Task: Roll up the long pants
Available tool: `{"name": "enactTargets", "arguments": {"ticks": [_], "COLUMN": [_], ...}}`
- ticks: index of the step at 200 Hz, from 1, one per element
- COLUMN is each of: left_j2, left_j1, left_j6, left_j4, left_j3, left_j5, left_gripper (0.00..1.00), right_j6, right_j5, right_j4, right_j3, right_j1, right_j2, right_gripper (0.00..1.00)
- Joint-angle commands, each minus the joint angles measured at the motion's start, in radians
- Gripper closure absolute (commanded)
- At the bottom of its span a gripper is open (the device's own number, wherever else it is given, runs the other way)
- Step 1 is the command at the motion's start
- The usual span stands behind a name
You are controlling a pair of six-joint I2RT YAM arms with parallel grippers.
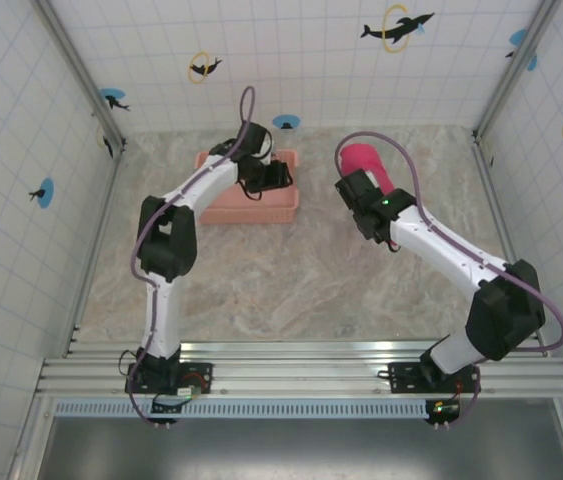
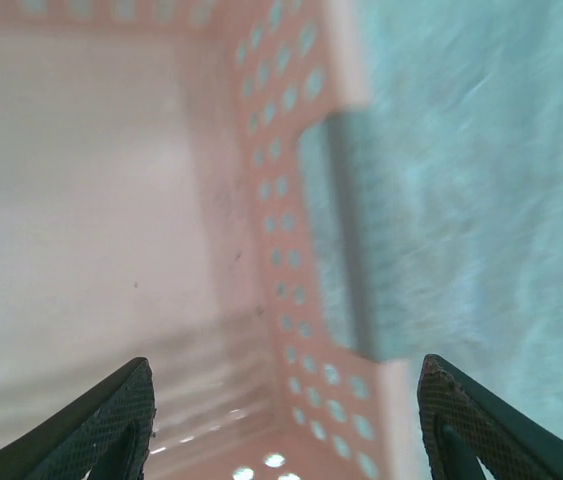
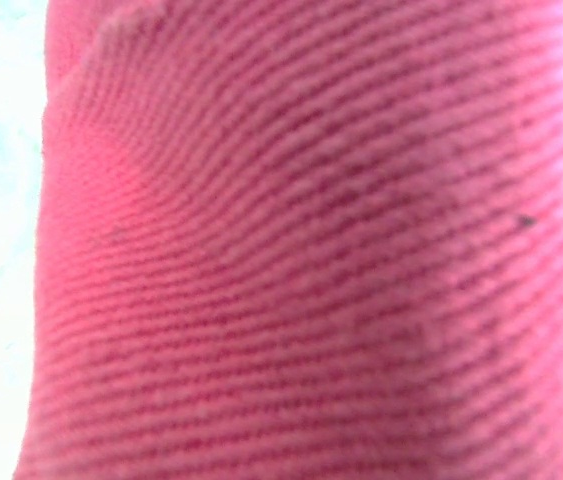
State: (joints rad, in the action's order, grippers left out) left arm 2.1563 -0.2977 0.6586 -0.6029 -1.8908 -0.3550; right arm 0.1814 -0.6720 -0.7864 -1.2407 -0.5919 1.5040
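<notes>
The long pants (image 1: pixel 365 163) are a tight pink-red roll over the back of the table, right of centre. My right gripper (image 1: pixel 361 190) holds the near side of the roll, well above the table. Ribbed pink fabric (image 3: pixel 301 250) covers the right wrist view and hides the fingers, so the roll appears to be gripped. My left gripper (image 1: pixel 273 175) hangs open over the right end of a pink perforated basket (image 1: pixel 231 208). In the left wrist view its dark fingertips (image 2: pixel 131 400) stand wide apart astride the basket's right wall (image 2: pixel 281 200), holding nothing.
The basket's floor (image 2: pixel 81 200) is bare. A marbled tabletop (image 1: pixel 291 280) stretches between the basket, the roll and the arm bases. Tiled walls close in the left, back and right sides.
</notes>
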Motion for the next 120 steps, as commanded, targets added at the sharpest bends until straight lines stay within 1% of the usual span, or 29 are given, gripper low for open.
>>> {"name": "enactTargets", "arguments": {"ticks": [1, 26, 37, 49, 62, 89, 120], "left_j2": [-0.142, -0.231, -0.254, -0.268, -0.292, -0.376, -0.465], "left_j1": [0.073, 0.163, 0.200, 0.237, 0.265, 0.296, 0.302], "left_j6": [0.025, 0.035, 0.029, 0.017, 0.010, -0.010, -0.035], "left_j4": [0.052, 0.005, -0.054, -0.100, -0.123, -0.092, -0.092], "left_j3": [-0.064, -0.079, -0.077, -0.053, 0.012, 0.192, 0.354], "left_j5": [-0.009, 0.009, 0.036, 0.034, 0.041, 0.034, 0.025], "left_gripper": [0.29, 0.29, 0.28, 0.29, 0.29, 0.29, 0.29], "right_j6": [-0.046, -0.180, -0.235, -0.290, -0.335, -0.382, -0.450], "right_j5": [-0.139, -0.132, -0.144, -0.156, -0.165, -0.198, -0.207], "right_j4": [0.149, 0.276, 0.310, 0.339, 0.372, 0.400, 0.421], "right_j3": [-0.017, -0.050, -0.093, -0.152, -0.214, -0.386, -0.575], "right_j1": [-0.023, -0.071, -0.106, -0.140, -0.170, -0.202, -0.226], "right_j2": [-0.052, -0.001, 0.052, 0.122, 0.200, 0.359, 0.514], "right_gripper": [1.00, 1.00, 1.00, 1.00, 1.00, 1.00, 1.00]}}
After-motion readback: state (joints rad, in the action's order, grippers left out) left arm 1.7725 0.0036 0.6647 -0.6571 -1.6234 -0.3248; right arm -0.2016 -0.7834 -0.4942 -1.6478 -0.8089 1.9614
